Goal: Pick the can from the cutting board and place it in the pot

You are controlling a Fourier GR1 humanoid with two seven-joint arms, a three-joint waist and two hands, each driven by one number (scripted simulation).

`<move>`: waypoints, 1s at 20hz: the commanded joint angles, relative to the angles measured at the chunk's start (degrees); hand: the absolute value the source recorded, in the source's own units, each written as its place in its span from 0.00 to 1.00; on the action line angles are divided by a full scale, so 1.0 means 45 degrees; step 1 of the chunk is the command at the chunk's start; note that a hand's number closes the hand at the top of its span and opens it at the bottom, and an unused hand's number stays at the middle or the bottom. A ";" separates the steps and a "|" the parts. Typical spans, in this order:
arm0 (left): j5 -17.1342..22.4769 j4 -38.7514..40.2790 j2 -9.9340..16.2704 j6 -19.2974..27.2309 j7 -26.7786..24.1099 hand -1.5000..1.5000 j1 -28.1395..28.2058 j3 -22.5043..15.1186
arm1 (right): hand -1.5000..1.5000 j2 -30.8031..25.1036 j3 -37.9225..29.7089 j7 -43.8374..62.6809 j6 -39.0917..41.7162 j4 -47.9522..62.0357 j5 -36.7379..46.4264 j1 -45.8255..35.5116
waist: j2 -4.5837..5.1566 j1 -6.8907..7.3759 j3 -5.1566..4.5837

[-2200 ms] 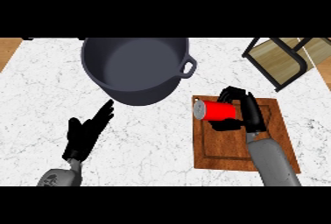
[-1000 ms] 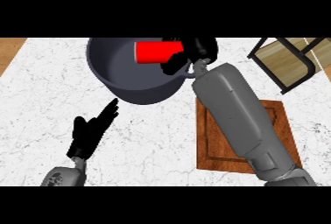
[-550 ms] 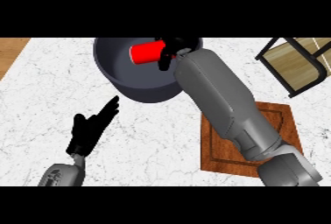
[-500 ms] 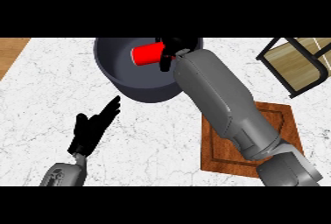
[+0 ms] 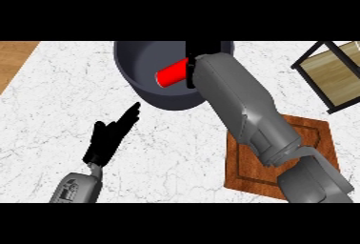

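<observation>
Right now your right hand sits over the dark grey round metal pot, black fingers curled round the end of the red cylindrical can, which lies tilted inside the pot's bowl. Your own grey right forearm covers most of that hand and the pot's right rim, and the pot's far edge is cut off at the top. That arm also hides much of the brown wooden cutting board. Your left hand rests released, fingers straight, over the white marble desk.
</observation>
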 commanded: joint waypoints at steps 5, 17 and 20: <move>-0.0099 0.0581 -0.0207 -0.0056 -0.0071 0.50 -0.0465 -0.0076 | 0.00 0.0001 -0.0429 -0.0653 -0.1295 -0.0117 -0.1507 0.0470 | 0.0109 0.0241 0.0023; -0.0143 0.0324 -0.0462 0.0402 0.0228 0.50 -0.0255 -0.0009 | 0.00 0.0001 -0.3466 -0.3356 -0.9219 -0.2092 -0.4171 0.0765 | -0.0017 -0.0283 0.0049; -0.0046 0.0490 -0.0145 0.0305 0.0071 0.50 -0.0124 0.0324 | 0.00 0.0001 -0.4108 -0.3890 -1.0284 -0.2160 -0.4485 0.0495 | -0.0090 -0.0675 0.0041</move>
